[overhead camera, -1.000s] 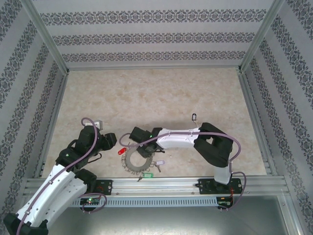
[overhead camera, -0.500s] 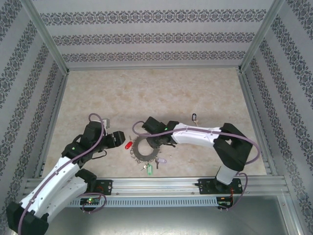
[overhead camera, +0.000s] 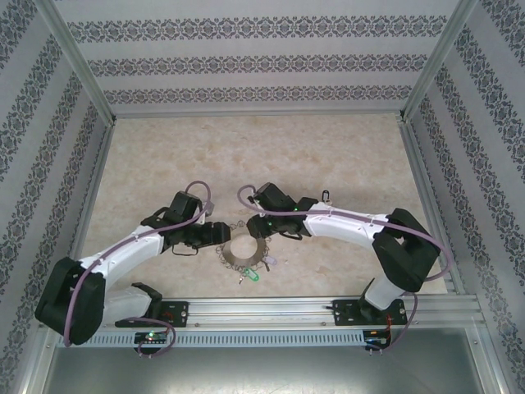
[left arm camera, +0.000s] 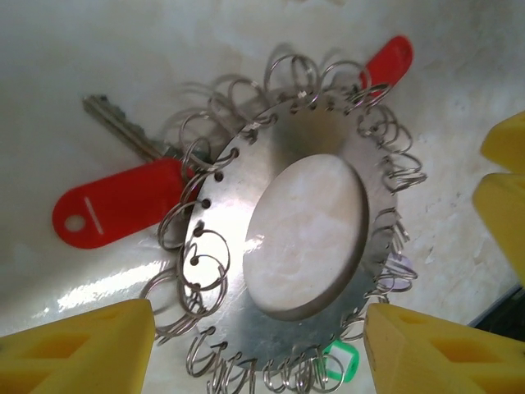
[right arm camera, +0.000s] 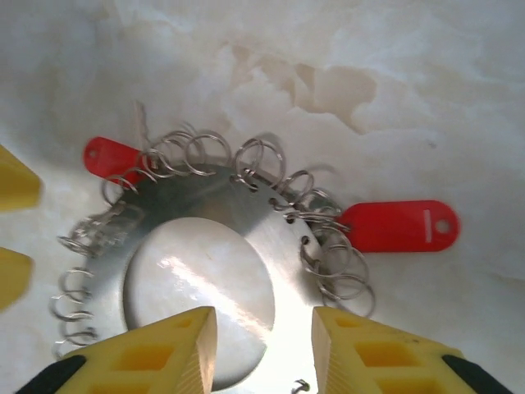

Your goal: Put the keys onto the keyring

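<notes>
Nearest the arm bases, the left arm has just swung out from beside its base. Its left claw (overhead camera: 218,235) is now at the keyring (left arm camera: 328,131), facing the right claw (overhead camera: 261,227) across it. The ring has also been nudged a little farther from the bases. The task now looks to be at the threading stage, not the fetching stage.

The left claw is spread wide, with a finger (left arm camera: 82,345) on each side of the ring's near rim. Wire loops brush the fingers, and it does not look like a pinch.

The right claw's fingers (right arm camera: 148,353) are partly spread. One hangs over the hole and one outside the rim, with the ring's metal band in the gap. I cannot tell whether they pinch the band.

Counted from near to far:
- One green tag (overhead camera: 254,279) and one pale purple tag (overhead camera: 268,263), both on the ring's near fringe.
- One keyring, with too many loops to count.
- Two claws.
- At least four keys. The first key (left arm camera: 123,201) lies just ahead of the left claw's left finger, its blade pointing away from the loops. The second key (left arm camera: 390,59) is at the rim beside the right claw. Whether any key is actually hooked on is unclear.
- One small dark object (overhead camera: 326,196), beyond the right arm.
</notes>
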